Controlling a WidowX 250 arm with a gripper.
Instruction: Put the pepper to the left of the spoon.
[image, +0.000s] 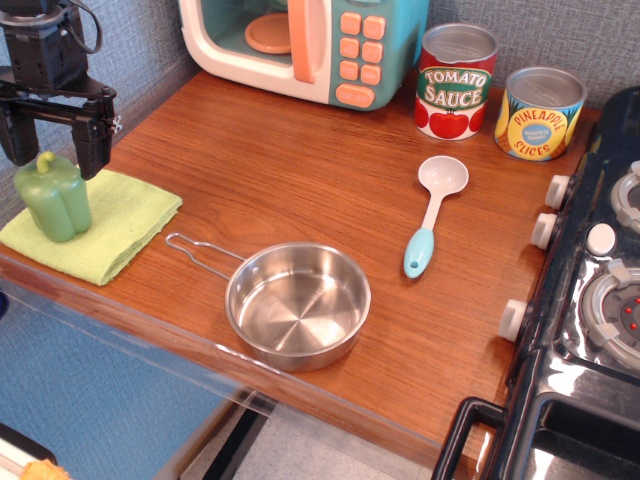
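The pepper (54, 197) stands just below the end effector (55, 152), whose fingers are spread wide and empty.

The pepper (55, 197) stands on the cloth (115, 225) at nine o'clock. The pan (298, 305) lies centre-front, the spoon (434, 214) at its two o'clock, possibly touching nothing, cans (456, 80) behind.

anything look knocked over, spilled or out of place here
Nothing stands out. The pepper stands upright on the green cloth, the spoon lies flat on the counter, the pot sits empty and upright, and both cans are standing. The open gripper hangs above the pepper.
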